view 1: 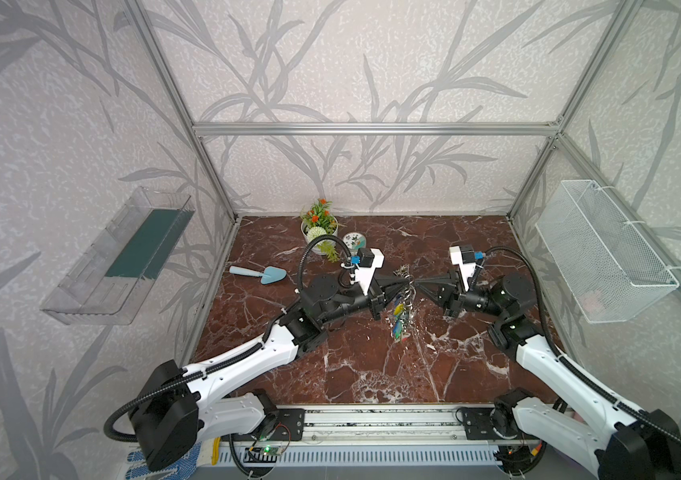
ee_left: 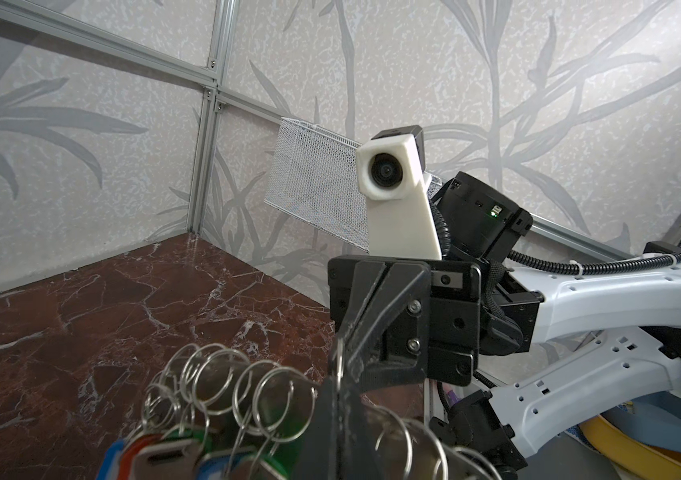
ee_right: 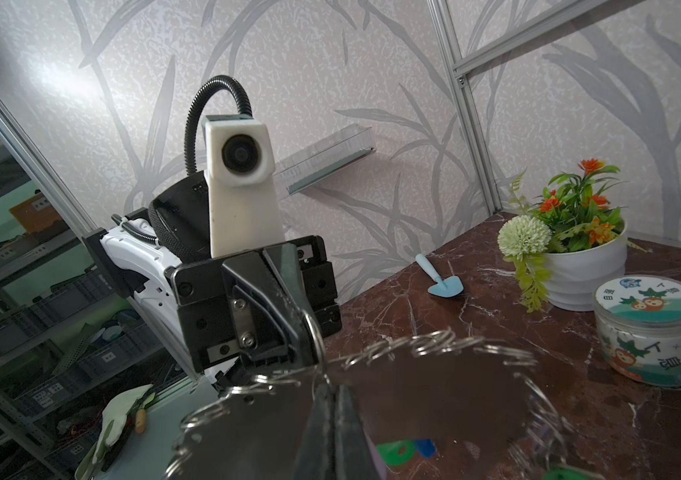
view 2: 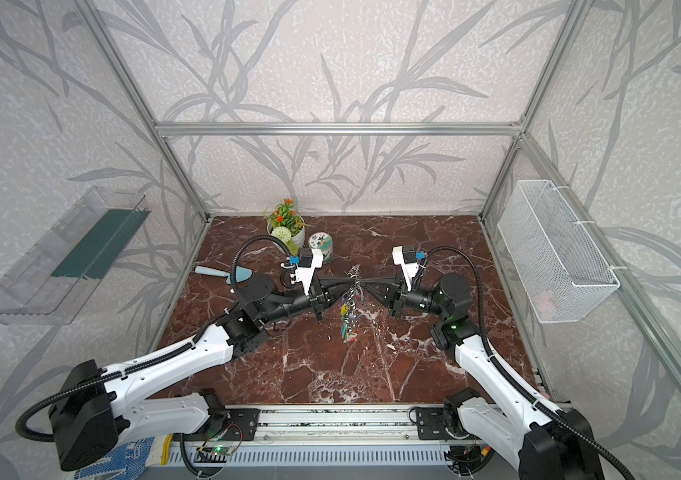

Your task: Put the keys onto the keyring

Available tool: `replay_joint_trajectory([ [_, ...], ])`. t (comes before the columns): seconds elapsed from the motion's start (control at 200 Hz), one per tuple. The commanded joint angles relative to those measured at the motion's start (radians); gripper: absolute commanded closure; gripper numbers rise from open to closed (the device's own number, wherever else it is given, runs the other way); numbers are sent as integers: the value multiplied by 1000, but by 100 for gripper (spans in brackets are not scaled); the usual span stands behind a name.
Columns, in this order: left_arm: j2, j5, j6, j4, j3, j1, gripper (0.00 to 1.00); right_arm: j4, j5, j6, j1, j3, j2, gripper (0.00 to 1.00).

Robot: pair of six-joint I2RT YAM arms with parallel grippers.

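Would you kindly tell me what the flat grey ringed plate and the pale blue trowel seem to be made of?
The flat grey plate looks like matte sheet metal: thin, dull sheen. Its small wire rings gleam like polished steel. The pale blue trowel looks like smooth moulded plastic, evenly coloured, probably.

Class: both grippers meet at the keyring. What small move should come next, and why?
Probably the left gripper should work its small ring into the keyring's edge while the right gripper steadies it: both are shut there, tags dangling.
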Motion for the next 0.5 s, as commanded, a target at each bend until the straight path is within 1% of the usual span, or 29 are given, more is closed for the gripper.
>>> replay_joint_trajectory([
  [0.0, -26, 26, -21, 189, 62, -7, 100, -24, -32, -18, 17, 18, 22, 100],
  [0.31, 16, 56, -65, 267, 63, -9, 100, -15, -56, -18, 39, 44, 58, 100],
  [0.495, 37, 56, -73, 282, 58, -12, 100, -15, -53, -23, 52, 53, 64, 98],
])
